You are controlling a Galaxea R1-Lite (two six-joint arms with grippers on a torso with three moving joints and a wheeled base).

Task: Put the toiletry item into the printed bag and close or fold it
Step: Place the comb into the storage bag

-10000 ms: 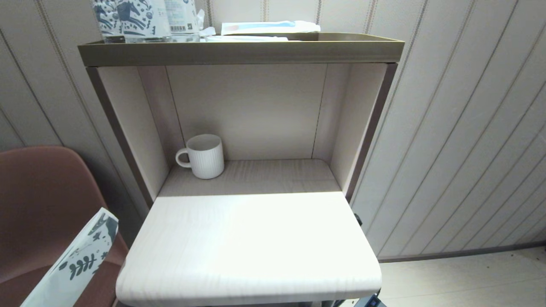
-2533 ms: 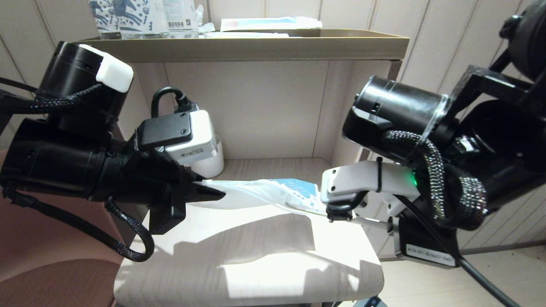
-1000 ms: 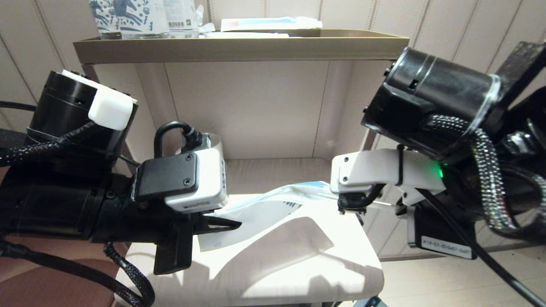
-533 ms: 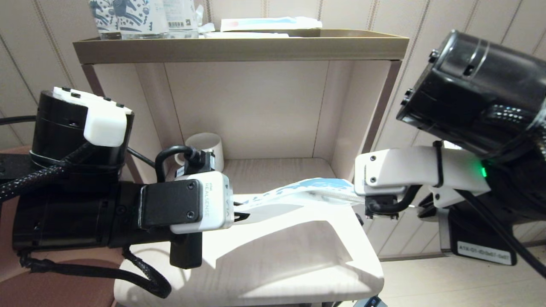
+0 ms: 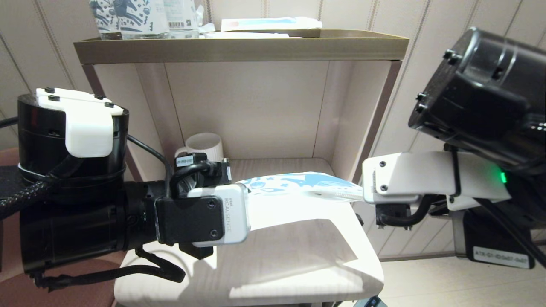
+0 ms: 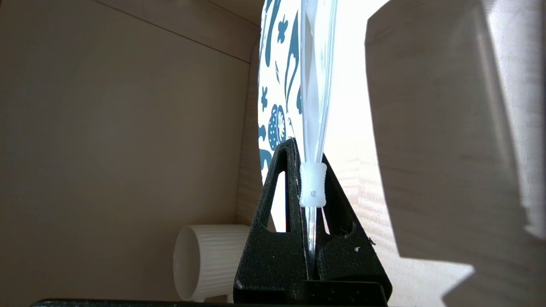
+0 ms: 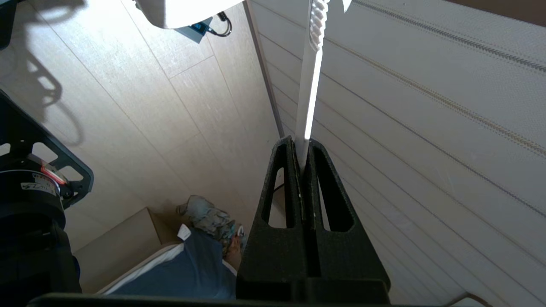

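Above the pale wooden table's (image 5: 298, 264) back edge, both grippers pinch the white leaf-print plastic bag (image 5: 294, 184), left gripper (image 6: 312, 221) at its zip slider (image 6: 312, 190), right gripper (image 7: 303, 170) on a thin white strip, so closing looks unfinished.

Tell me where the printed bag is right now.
In the head view the printed bag hangs mid-frame above the table, stretched between the left gripper and the right gripper.
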